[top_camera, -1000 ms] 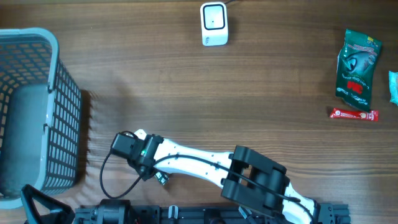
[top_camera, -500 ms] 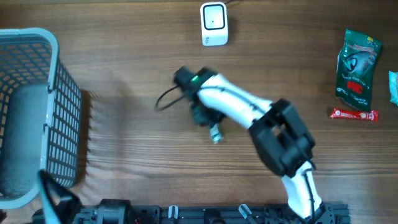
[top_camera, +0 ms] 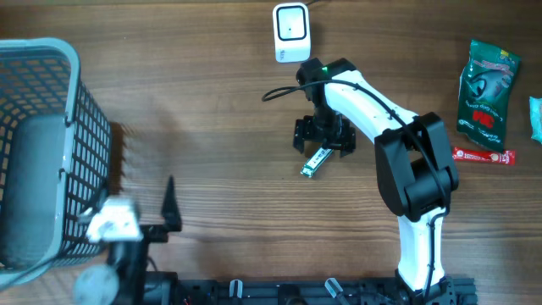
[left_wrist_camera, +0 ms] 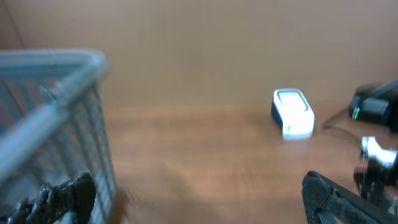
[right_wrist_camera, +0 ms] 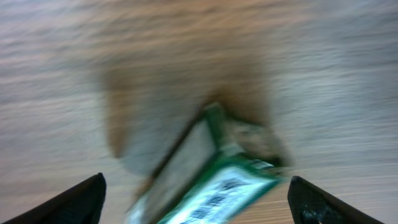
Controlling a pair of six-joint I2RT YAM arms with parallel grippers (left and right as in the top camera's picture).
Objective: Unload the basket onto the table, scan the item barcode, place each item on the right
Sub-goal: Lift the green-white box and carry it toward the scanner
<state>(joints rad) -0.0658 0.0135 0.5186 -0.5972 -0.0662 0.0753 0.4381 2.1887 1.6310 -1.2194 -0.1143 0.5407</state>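
Observation:
The item, a small green and white packet (top_camera: 315,161) with printed code lines, lies on the wooden table just below my right gripper (top_camera: 323,135). In the right wrist view the packet (right_wrist_camera: 217,186) is blurred and sits loose between the wide-open jaws of the right gripper (right_wrist_camera: 199,199), touching neither fingertip. The white barcode scanner (top_camera: 291,32) stands at the back, a short way beyond that gripper, and shows in the left wrist view as well (left_wrist_camera: 292,112). My left gripper (top_camera: 140,222) is at the front left beside the basket, open and empty (left_wrist_camera: 199,202).
A grey mesh basket (top_camera: 51,144) fills the left side; its wall (left_wrist_camera: 56,106) is close to the left gripper. At the right edge lie a green bag (top_camera: 487,93), a red stick pack (top_camera: 481,155) and a teal item (top_camera: 536,117).
My right arm swung from the front left to the middle below the scanner and its jaws opened, letting the packet go. The left gripper came into view at the front left.

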